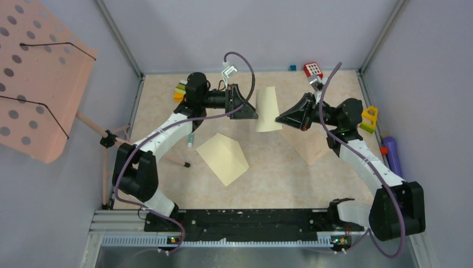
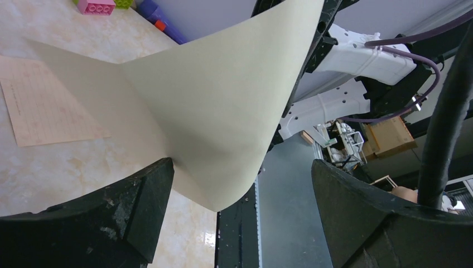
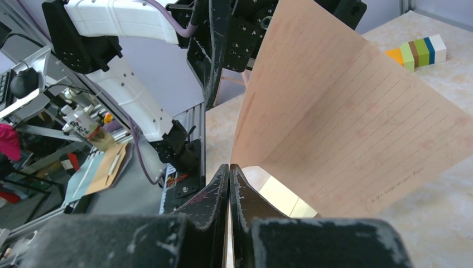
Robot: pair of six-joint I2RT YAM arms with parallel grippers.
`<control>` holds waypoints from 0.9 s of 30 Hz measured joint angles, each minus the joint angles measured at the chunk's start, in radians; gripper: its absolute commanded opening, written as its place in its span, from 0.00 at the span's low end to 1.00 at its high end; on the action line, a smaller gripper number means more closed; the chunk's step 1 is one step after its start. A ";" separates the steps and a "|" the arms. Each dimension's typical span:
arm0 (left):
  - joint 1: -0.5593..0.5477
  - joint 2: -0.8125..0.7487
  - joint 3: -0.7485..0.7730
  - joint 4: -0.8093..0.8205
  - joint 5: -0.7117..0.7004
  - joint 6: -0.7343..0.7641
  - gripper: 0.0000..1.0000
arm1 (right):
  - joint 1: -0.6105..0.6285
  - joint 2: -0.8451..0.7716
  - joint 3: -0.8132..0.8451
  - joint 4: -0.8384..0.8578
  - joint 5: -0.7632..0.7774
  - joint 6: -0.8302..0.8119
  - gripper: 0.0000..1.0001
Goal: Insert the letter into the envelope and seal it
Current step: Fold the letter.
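Left arm (image 1: pixel 167 127) raised, left fingers (image 2: pixel 131 215) spread wide, right fingers (image 3: pixel 211 204) pinched shut

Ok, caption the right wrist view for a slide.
Right fingers shut on the lined letter, left arm close behind.

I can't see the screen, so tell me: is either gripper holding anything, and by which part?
The shut right gripper pinches the letter by a lower corner. The left gripper is open and grips nothing.
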 measured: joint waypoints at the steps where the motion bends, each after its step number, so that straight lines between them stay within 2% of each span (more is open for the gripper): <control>1: -0.001 0.000 -0.002 0.010 0.000 -0.006 0.98 | 0.000 0.004 0.000 0.004 0.000 0.007 0.00; 16: -0.002 0.059 -0.009 -0.037 -0.011 0.039 0.98 | 0.000 0.005 -0.029 0.150 -0.011 0.112 0.00; 19: -0.002 0.072 -0.009 0.006 0.001 -0.013 0.98 | 0.000 0.003 -0.041 0.173 -0.013 0.122 0.00; 27: -0.028 0.080 -0.014 0.244 0.047 -0.204 0.98 | 0.000 0.015 -0.061 0.186 -0.011 0.119 0.00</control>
